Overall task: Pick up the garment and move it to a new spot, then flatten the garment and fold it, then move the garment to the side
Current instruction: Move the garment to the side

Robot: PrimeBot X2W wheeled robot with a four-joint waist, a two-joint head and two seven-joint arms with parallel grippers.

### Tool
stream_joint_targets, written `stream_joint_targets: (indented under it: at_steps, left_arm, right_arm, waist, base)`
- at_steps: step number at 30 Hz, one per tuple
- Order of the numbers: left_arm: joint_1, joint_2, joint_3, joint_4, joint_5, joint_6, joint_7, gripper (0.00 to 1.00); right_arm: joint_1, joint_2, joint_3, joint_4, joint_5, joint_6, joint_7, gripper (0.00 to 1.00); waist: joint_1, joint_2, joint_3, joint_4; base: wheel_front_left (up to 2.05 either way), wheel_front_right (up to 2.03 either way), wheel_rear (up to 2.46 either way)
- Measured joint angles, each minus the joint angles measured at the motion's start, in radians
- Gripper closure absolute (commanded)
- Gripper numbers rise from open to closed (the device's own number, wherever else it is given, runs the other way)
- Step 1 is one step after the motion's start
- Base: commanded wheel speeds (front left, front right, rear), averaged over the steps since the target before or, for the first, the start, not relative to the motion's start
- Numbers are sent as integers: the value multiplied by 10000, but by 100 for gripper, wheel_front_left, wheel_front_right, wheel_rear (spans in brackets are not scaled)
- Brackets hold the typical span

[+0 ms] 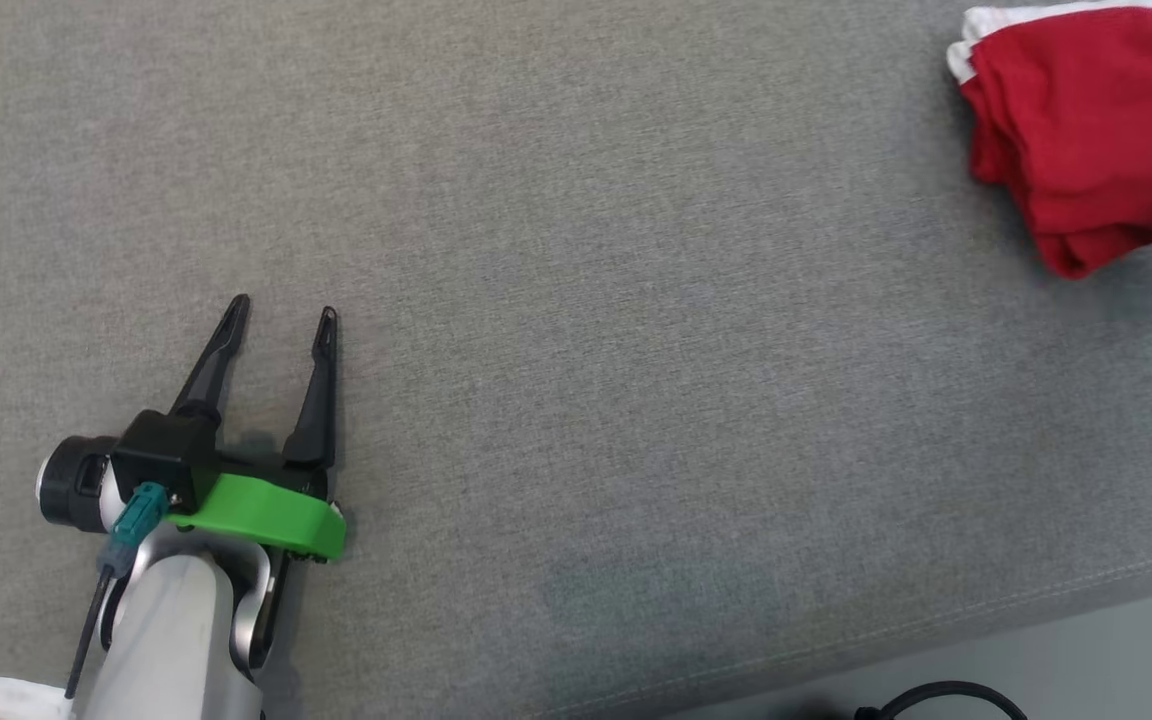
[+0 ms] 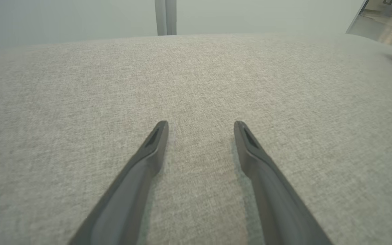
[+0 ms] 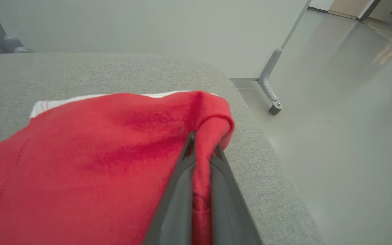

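- The right tool [image 3: 204, 147] is pressed together, pinching a raised fold of the red garment [image 3: 90, 160] at its corner nearest the worktop [image 3: 271, 177] edge.
- The left tool [image 1: 283, 318] has its fingers spread, low over the grey fabric.
- The folded garment, with a white edge, lies at the worktop's right side, well apart from the left tool.

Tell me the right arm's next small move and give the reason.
Probably open the right gripper and let go. It is shut on a fold of the red garment, which already lies folded near the right edge of the grey cushion. The left gripper is open and far off.
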Motion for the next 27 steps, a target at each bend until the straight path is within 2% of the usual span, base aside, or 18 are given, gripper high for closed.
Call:
stream_joint_targets:
  at_steps: [1, 3, 4, 5, 9, 12, 15, 18, 21, 27]
  left_arm:
    - [-50, 2, 8, -77, 8, -15, -6, 0]
    - [-68, 2, 23, -136, 23, -23, -8, 0]
    - [-86, 4, 42, -153, 50, -27, -10, 0]
    - [-91, 2, 75, -155, 82, -27, -13, 0]
    - [-149, -40, 178, -44, 182, -27, -40, 0]
    - [-154, -88, 234, 125, 205, -27, -36, 0]
    - [-103, -169, 336, 290, 219, -27, -10, 0]
    - [78, -301, 525, 437, 293, -27, -6, 0]
    - [321, -412, 692, 673, 347, -27, -2, 0]
    - [694, -671, 1064, 941, 357, -27, 6, 0]
  right_arm:
    - [-177, -301, -403, 293, -245, 0, 0, 100]
    - [-333, -512, -780, 587, -671, 0, 0, 100]
    - [-409, -541, -1060, 779, -865, 0, 0, 27]
    - [-444, -539, -1350, 888, -1005, 0, 0, 0]
    - [-461, -558, -2497, 817, -1881, 0, 0, 0]
    - [-236, -474, -3609, 113, -2648, 2, 0, 0]
    - [213, 267, -4303, -1189, -3225, 2, 0, 0]
    - [875, 1306, -4195, -2464, -3405, 4, 0, 0]
    - [1614, 2044, -3624, -3498, -3356, 4, 0, 0]
    - [3088, 2826, -2033, -4715, -2963, 4, 0, 0]
  waist:
    - [0, 0, 214, 209]
    - [0, 0, 403, 379]
    - [0, 0, 481, 449]
    - [-1, 0, 548, 513]
    - [0, 0, 630, 655]
    - [-1, 0, 491, 664]
    - [-1, 0, 240, 636]
    - [0, 0, -92, 614]
    - [-1, -1, -480, 612]
    - [-2, -1, -1305, 706]
  base:
    - [0, 0, 0]
    - [0, 0, 0]
    - [0, 0, 0]
    - [0, 0, 0]
    - [0, 0, 0]
    - [0, 0, 0]
    - [0, 0, 0]
    - [0, 0, 0]
    - [0, 0, 0]
    - [0, 0, 0]
